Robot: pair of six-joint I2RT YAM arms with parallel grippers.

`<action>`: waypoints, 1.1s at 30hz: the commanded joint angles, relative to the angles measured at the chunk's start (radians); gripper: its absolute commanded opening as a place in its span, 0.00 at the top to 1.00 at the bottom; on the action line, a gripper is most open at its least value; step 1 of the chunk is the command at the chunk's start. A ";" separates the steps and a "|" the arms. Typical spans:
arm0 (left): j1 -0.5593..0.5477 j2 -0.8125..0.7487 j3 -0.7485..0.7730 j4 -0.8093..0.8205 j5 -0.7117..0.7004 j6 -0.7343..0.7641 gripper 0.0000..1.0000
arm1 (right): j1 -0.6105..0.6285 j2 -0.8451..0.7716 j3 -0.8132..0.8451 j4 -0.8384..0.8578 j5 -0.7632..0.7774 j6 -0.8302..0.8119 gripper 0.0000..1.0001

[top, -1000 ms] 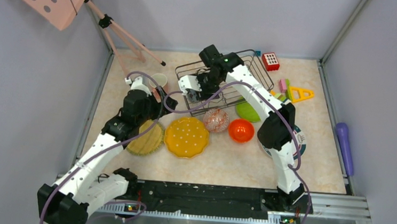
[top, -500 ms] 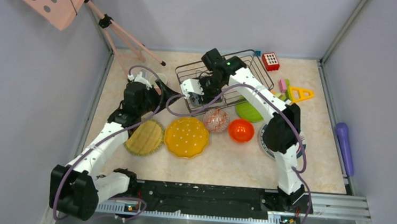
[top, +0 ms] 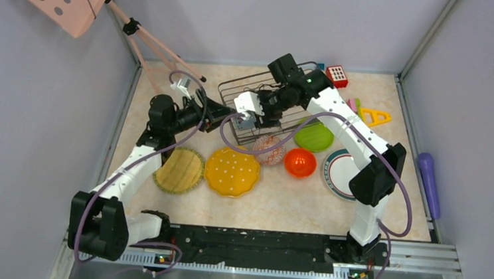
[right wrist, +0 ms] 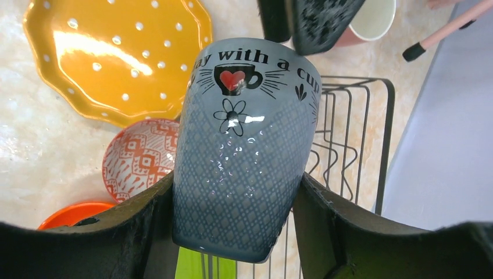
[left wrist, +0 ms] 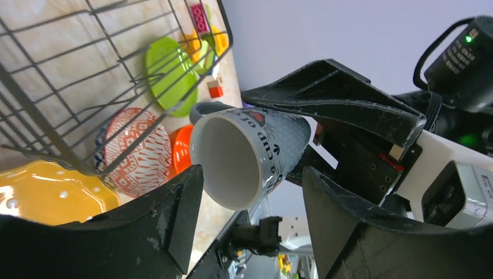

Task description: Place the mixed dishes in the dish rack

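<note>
Swung in from nine o'clock, the left gripper (left wrist: 251, 174), jaws wide, is straddling the grey printed ceramic mug (right wrist: 244, 116) that the right gripper (right wrist: 234, 181) is clamping over the seven-o'clock corner of the dark wire dish rack (top: 242, 80), likely for handover.

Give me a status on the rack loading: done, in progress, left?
Done: nothing; no dish shows in the dish rack. In hand: the right hand grips the grey mug by the rack's near-left corner; the left hand is open around its rim. Left on the table: pink mug, ribbed yellow plate, dotted yellow plate, patterned bowl, orange-red bowl, lime green plate, white green-rimmed plate.
</note>
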 commanded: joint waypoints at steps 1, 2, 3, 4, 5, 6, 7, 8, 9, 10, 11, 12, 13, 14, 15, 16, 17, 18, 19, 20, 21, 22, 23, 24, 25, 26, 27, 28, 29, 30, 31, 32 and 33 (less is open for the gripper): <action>0.004 0.018 -0.009 0.130 0.178 -0.077 0.33 | -0.014 -0.052 0.012 0.004 -0.126 -0.034 1.00; 0.003 0.014 -0.015 0.135 0.190 -0.083 0.33 | -0.015 -0.053 0.016 -0.003 -0.139 -0.037 1.00; 0.002 0.009 -0.020 0.142 0.201 -0.090 0.34 | -0.016 -0.055 0.020 -0.015 -0.153 -0.040 1.00; 0.002 0.004 -0.027 0.146 0.207 -0.094 0.35 | -0.017 -0.057 0.023 -0.019 -0.164 -0.044 1.00; 0.002 -0.002 -0.029 0.152 0.214 -0.099 0.37 | -0.017 -0.059 0.023 -0.022 -0.175 -0.047 1.00; 0.001 -0.005 -0.033 0.167 0.225 -0.109 0.40 | -0.017 -0.061 0.023 -0.024 -0.184 -0.050 1.00; 0.001 -0.005 -0.037 0.183 0.236 -0.121 0.43 | -0.017 -0.063 0.023 -0.028 -0.193 -0.052 1.00; -0.001 -0.004 -0.038 0.198 0.245 -0.133 0.47 | -0.018 -0.065 0.021 -0.028 -0.202 -0.054 1.00; -0.004 -0.001 -0.039 0.209 0.252 -0.140 0.49 | -0.017 -0.068 0.020 -0.029 -0.210 -0.055 1.00; -0.009 0.005 -0.037 0.205 0.257 -0.140 0.50 | -0.017 -0.071 0.017 -0.026 -0.220 -0.055 1.00; -0.015 0.013 -0.032 0.198 0.265 -0.135 0.51 | -0.017 -0.075 0.016 -0.025 -0.228 -0.055 1.00; -0.022 0.022 -0.027 0.194 0.271 -0.132 0.51 | -0.017 -0.075 0.016 -0.025 -0.238 -0.056 1.00; -0.029 0.029 -0.027 0.201 0.273 -0.136 0.53 | -0.016 -0.076 0.018 -0.025 -0.251 -0.056 1.00; -0.032 0.034 -0.032 0.214 0.273 -0.143 0.55 | -0.016 -0.077 0.017 -0.023 -0.261 -0.057 1.00; -0.035 0.039 -0.034 0.227 0.271 -0.150 0.57 | -0.015 -0.078 0.018 -0.020 -0.269 -0.054 1.00; -0.038 0.043 -0.036 0.237 0.271 -0.156 0.62 | -0.015 -0.079 0.017 -0.017 -0.276 -0.053 1.00; -0.040 0.050 -0.036 0.249 0.272 -0.163 0.68 | -0.015 -0.081 0.016 -0.016 -0.279 -0.050 1.00; -0.043 0.055 -0.037 0.268 0.274 -0.172 0.76 | -0.014 -0.082 0.014 -0.013 -0.286 -0.050 1.00; -0.046 0.062 -0.038 0.288 0.277 -0.183 0.90 | -0.014 -0.085 0.010 -0.009 -0.291 -0.047 1.00; -0.047 0.066 -0.039 0.308 0.279 -0.196 1.00 | -0.014 -0.089 0.003 -0.002 -0.294 -0.046 1.00; -0.048 0.068 -0.039 0.323 0.279 -0.205 1.00 | -0.014 -0.097 -0.009 0.007 -0.296 -0.046 1.00; -0.047 0.066 -0.040 0.335 0.278 -0.214 1.00 | -0.014 -0.109 -0.027 0.025 -0.296 -0.036 0.94; -0.047 0.063 -0.040 0.345 0.276 -0.223 1.00 | -0.015 -0.124 -0.051 0.050 -0.296 -0.022 0.89; -0.046 0.060 -0.040 0.356 0.272 -0.231 1.00 | -0.017 -0.145 -0.086 0.092 -0.300 -0.013 0.81; -0.046 0.058 -0.040 0.370 0.272 -0.243 1.00 | -0.023 -0.169 -0.126 0.134 -0.313 0.002 0.77; -0.043 0.058 -0.040 0.396 0.275 -0.260 1.00 | -0.032 -0.199 -0.168 0.180 -0.336 0.018 0.76; -0.041 0.058 -0.041 0.418 0.278 -0.277 1.00 | -0.047 -0.230 -0.214 0.232 -0.368 0.039 0.74; -0.038 0.059 -0.043 0.444 0.280 -0.295 1.00 | -0.068 -0.259 -0.276 0.294 -0.410 0.079 0.69; -0.035 0.058 -0.045 0.469 0.282 -0.313 1.00 | -0.089 -0.303 -0.324 0.381 -0.444 0.138 0.65; -0.032 0.060 -0.046 0.494 0.286 -0.332 1.00 | -0.112 -0.337 -0.379 0.474 -0.473 0.222 0.61; -0.031 0.062 -0.046 0.520 0.291 -0.352 1.00 | -0.133 -0.370 -0.431 0.576 -0.492 0.306 0.56; -0.028 0.063 -0.046 0.541 0.295 -0.368 1.00 | -0.155 -0.403 -0.489 0.694 -0.500 0.413 0.52; -0.026 0.064 -0.043 0.554 0.298 -0.382 1.00 | -0.178 -0.427 -0.535 0.791 -0.522 0.499 0.49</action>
